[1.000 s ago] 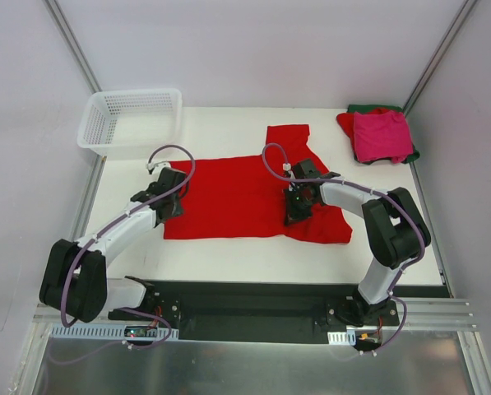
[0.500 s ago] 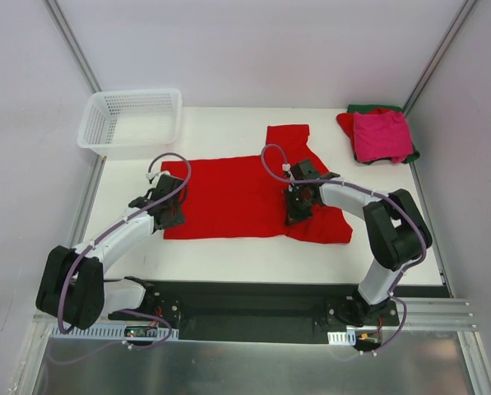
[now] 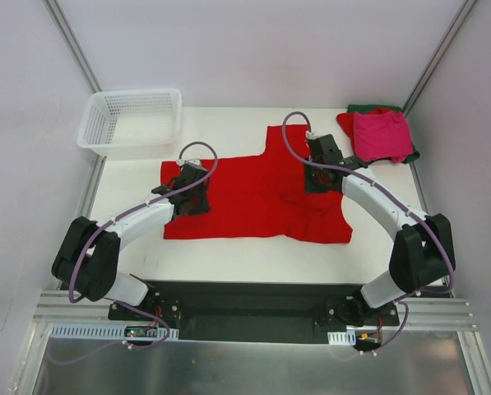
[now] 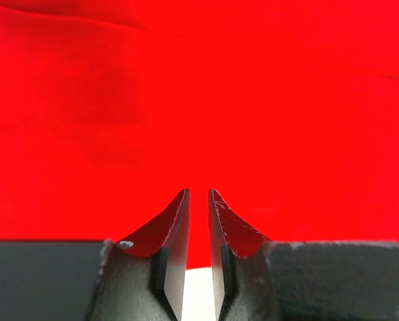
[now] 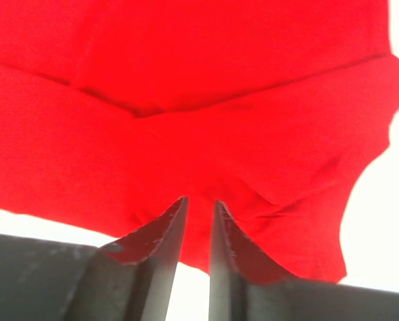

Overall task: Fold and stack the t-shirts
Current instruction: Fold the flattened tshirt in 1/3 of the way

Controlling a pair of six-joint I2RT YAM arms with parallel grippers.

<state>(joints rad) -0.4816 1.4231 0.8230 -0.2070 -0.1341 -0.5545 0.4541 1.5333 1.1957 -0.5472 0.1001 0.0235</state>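
Well, left gripper sat low over the spread red shirt [image 3: 253, 193] and right gripper was raised above it, jaws barely apart, nothing visibly pinched, likely set for a fold.

a white plastic mesh basket [image 3: 130, 122] stands upright, open side up, at the far left corner of the white table [image 3: 229, 127], its left end out past the table's side edge. pale walls [image 3: 253, 49] close in the back and both sides, with a grey metal post [image 3: 72, 45] slanting up from each far corner. along the near edge lies a black base plate [image 3: 253, 300], then a silvery rail [image 3: 451, 313] and a dull metal sheet [image 3: 253, 366] at the very front.
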